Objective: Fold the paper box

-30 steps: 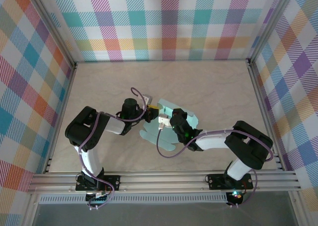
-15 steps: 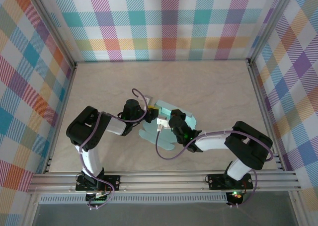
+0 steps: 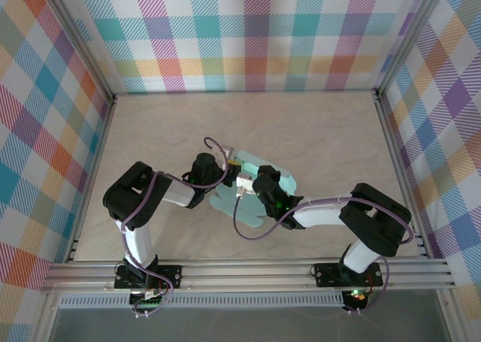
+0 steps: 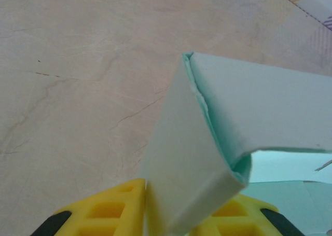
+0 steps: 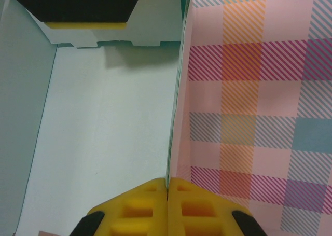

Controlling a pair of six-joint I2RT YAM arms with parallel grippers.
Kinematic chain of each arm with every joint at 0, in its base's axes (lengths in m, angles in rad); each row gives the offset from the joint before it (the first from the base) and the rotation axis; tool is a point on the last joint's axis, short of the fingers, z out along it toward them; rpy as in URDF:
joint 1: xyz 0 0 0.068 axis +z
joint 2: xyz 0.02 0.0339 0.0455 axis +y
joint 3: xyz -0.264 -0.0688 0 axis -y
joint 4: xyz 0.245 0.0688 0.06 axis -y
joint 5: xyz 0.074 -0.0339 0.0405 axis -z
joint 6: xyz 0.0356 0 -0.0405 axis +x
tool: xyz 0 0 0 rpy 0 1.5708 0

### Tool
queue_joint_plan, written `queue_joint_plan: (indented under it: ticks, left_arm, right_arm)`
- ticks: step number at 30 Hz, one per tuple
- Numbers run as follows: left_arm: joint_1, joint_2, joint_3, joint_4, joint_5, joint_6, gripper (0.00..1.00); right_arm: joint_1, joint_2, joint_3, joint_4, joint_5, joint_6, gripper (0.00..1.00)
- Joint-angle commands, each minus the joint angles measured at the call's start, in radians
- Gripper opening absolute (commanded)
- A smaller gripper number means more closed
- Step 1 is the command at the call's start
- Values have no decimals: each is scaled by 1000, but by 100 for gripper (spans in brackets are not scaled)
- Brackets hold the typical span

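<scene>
The paper box (image 3: 259, 164) lies near the middle of the beige table (image 3: 323, 131) in the top external view, a pale mint card partly folded, with scalloped tabs spread flat towards the arms. Both arms reach in over it. The left gripper (image 3: 230, 171) sits at its left edge and the right gripper (image 3: 246, 184) is just beside it, over the card's middle. From this height the fingers are too small to read.

In the left wrist view, the paper box (image 4: 249, 106) shows a raised corner: one panel stands up from the table (image 4: 78, 65) and a second panel bends away to the right. The folded flap runs down between the yellow fingers (image 4: 104, 215) of the left gripper (image 4: 174, 215), which clamp it from both sides.

In the right wrist view, the paper box (image 5: 109, 127) shows its pale inner floor, with a low wall on the left and another across the top. A thin upright wall runs straight down into the right gripper (image 5: 167, 199), whose yellow fingers (image 5: 135, 205) are pressed together on that edge. To the right of that wall is a pink plaid surface. A black and yellow finger (image 5: 83, 5) of the other arm sits at the far wall.
</scene>
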Motion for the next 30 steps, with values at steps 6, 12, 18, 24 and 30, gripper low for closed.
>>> queue_joint_plan:
  ticks: [6, 12, 18, 24, 30]
  left_arm:
    - [-31, 13, 11, 50, 0, -55, 15]
    - [-34, 24, 14, 52, -1, -55, 14]
    - [-34, 24, 13, 46, 4, -41, 9]
    - [-34, 16, 10, 29, -13, -9, 9]
    - [-33, 7, 19, 0, -27, 13, 11]
  right_arm:
    - [21, 39, 20, -73, -44, 52, 0]
    - [22, 42, 22, -59, -43, 51, 0]
    - [22, 22, 25, -96, -47, 102, 23]
    - [21, -91, 14, -234, -93, 277, 56]
    - [25, -295, 51, -521, -229, 535, 68]
